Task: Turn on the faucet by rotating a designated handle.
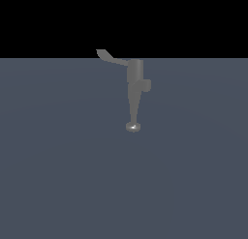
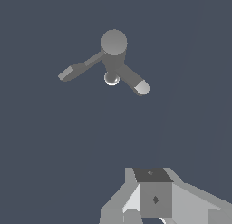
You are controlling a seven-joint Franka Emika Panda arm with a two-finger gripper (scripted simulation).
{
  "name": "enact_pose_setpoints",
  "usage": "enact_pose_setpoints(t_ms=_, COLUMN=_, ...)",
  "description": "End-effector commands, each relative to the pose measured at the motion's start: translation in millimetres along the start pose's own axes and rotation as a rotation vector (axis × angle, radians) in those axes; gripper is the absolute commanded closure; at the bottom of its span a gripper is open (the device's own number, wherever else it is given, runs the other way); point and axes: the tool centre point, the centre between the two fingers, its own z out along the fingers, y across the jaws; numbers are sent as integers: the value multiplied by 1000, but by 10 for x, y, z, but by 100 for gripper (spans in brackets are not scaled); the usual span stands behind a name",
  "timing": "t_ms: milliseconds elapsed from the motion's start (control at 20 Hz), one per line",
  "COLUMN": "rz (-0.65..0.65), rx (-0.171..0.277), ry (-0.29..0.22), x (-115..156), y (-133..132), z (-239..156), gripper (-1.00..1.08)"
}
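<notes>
Atop the rigid faucet (image 1: 134, 88), the thin stiff handle (image 1: 110, 57) looks best pushed near its paddle tip; fingers' (image 2: 156, 199) state unclear.

A flat, matte slate-blue tabletop (image 1: 63, 175) fills the lower part of the exterior view and runs back to a straight far edge. Above that edge the background (image 1: 193, 20) is plain black. The surface is uniform in colour, with no markings or seams to be seen. In the wrist view the same slate-blue tabletop (image 2: 50, 146) fills nearly the whole picture, with only faint curved shading across it.
</notes>
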Motion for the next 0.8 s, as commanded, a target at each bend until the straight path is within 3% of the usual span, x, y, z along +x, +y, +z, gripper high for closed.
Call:
enact_pose_setpoints(t_ms=0, rz=60, rx=-2, ry=2, x=114, y=-94, z=61, gripper=108)
enact_pose_setpoints(t_ms=750, rz=406, rx=2, ry=3, x=747, y=-639, z=551, gripper=108)
